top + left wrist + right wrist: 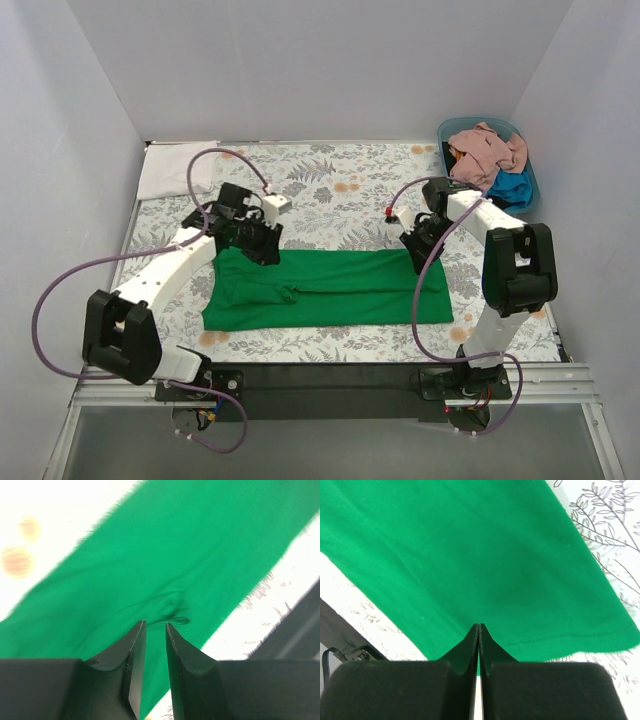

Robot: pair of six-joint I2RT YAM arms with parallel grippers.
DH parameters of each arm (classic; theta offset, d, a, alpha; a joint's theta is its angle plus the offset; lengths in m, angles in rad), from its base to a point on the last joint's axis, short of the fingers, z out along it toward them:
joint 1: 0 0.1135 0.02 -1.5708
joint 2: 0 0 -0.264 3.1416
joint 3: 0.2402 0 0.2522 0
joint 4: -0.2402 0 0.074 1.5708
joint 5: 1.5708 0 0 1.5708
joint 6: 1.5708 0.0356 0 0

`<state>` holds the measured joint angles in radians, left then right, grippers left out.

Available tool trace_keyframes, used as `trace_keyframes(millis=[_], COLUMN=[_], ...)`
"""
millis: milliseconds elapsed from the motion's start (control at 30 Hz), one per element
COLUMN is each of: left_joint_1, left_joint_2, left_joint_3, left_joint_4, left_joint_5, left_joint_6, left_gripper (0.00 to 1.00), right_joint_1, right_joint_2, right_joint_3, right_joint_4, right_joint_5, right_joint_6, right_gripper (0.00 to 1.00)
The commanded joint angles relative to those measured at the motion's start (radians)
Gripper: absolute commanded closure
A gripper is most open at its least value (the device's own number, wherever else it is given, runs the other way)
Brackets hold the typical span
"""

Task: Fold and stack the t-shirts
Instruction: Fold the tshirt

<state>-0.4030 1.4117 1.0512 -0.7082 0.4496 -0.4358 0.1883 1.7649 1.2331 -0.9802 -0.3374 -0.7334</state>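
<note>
A bright green t-shirt [330, 290] lies flat on the floral table cover, folded into a long band running left to right. My left gripper [265, 250] hovers over its far left corner; in the left wrist view the jaws [155, 624] stand a narrow gap apart over a small crease in the green cloth [190, 555], with nothing between them. My right gripper [415, 255] is over the shirt's far right end; in the right wrist view its jaws [478, 625] are closed tip to tip above the green cloth [470, 555] near its hem.
A blue plastic tub [530, 175] at the back right holds a crumpled salmon-pink shirt [490, 150] and a blue one [512, 188]. A white folded cloth [178, 168] lies at the back left. White walls enclose the table; a black strip runs along the near edge [330, 378].
</note>
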Motion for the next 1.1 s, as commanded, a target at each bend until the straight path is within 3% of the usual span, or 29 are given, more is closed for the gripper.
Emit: trace_keyframes(millis=[0, 67, 433, 567, 667, 700, 800, 833, 933, 1000, 1067], left_joint_1=[0.099, 0.161, 0.194, 0.194, 0.193, 0.193, 0.167, 0.141, 0.115, 0.113, 0.118], left_joint_2=[-0.013, 0.010, 0.260, 0.463, 0.689, 0.742, 0.928, 0.964, 1.026, 0.985, 0.853], left_joint_3=[-0.066, -0.091, -0.099, 0.086, 0.361, 0.538, 0.818, 1.004, 1.295, 1.287, 1.110], left_joint_4=[-0.042, -0.046, 0.028, 0.046, 0.020, 0.004, -0.054, -0.101, -0.178, -0.147, -0.082], left_joint_5=[-0.032, -0.016, -0.206, -0.219, -0.175, -0.148, -0.069, -0.055, -0.048, -0.048, -0.086], left_joint_6=[-0.024, -0.024, -0.063, -0.026, 0.000, 0.009, 0.009, 0.009, -0.027, -0.043, -0.060], left_gripper=[0.78, 0.80, 0.84, 0.85, 0.85, 0.85, 0.81, 0.78, 0.72, 0.68, 0.67], right_joint_1=[0.014, 0.025, 0.134, 0.218, 0.321, 0.389, 0.550, 0.574, 0.583, 0.568, 0.550], right_joint_2=[0.028, 0.034, 0.005, -0.025, -0.056, -0.071, -0.091, -0.091, -0.111, -0.143, -0.159], right_joint_3=[0.014, -0.003, -0.208, -0.291, -0.320, -0.317, -0.214, -0.163, 0.003, 0.037, 0.028], right_joint_4=[0.024, 0.034, 0.083, 0.089, 0.087, 0.086, 0.091, 0.083, 0.081, 0.083, 0.089], right_joint_5=[-0.006, 0.008, 0.060, 0.026, -0.038, -0.089, -0.200, -0.335, -0.454, -0.408, -0.367], right_joint_6=[0.019, 0.023, 0.015, 0.019, 0.046, 0.051, 0.110, 0.130, 0.186, 0.201, 0.200], right_gripper=[0.96, 0.96, 0.96, 0.96, 0.96, 0.95, 0.93, 0.92, 0.90, 0.90, 0.90])
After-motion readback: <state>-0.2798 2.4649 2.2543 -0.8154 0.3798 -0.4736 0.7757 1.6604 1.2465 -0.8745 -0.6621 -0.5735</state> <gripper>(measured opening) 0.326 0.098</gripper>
